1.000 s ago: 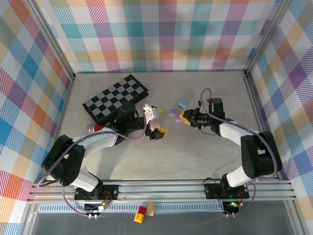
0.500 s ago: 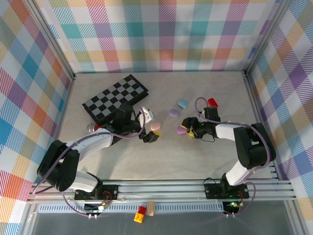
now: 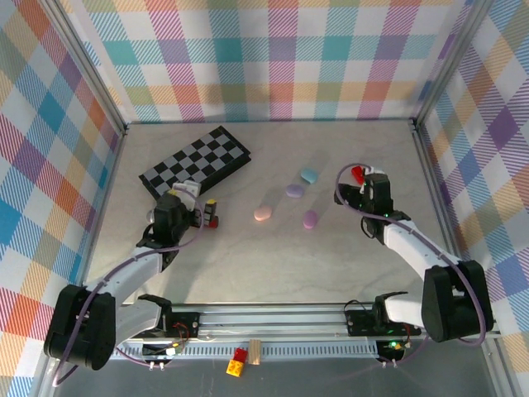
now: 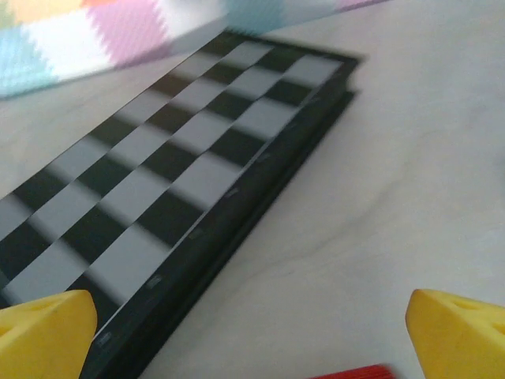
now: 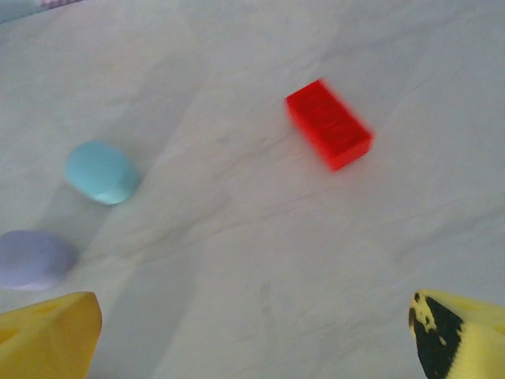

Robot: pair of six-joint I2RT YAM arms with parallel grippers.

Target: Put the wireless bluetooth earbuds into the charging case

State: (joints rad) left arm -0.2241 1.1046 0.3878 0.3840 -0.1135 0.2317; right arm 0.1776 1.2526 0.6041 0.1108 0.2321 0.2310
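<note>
A black-and-white chessboard [image 3: 196,165] lies flat on the pale marbled table [image 3: 273,273], set at a slant, its long side running from front-left to back-right. Seen close up, its dark edge looks thick (that picture is blurred, so finer detail is lost). Well to the right of the board, across the table, a small red block [image 3: 358,174] lies flat. Pastel plaid walls [image 3: 273,58] stand behind the board and on both sides. Far in front of the board, past the metal rail [image 3: 273,318] at the table's near edge, sit a red-and-yellow brick [image 3: 239,362] and, just right of it, a small wooden block [image 3: 254,351].
</note>
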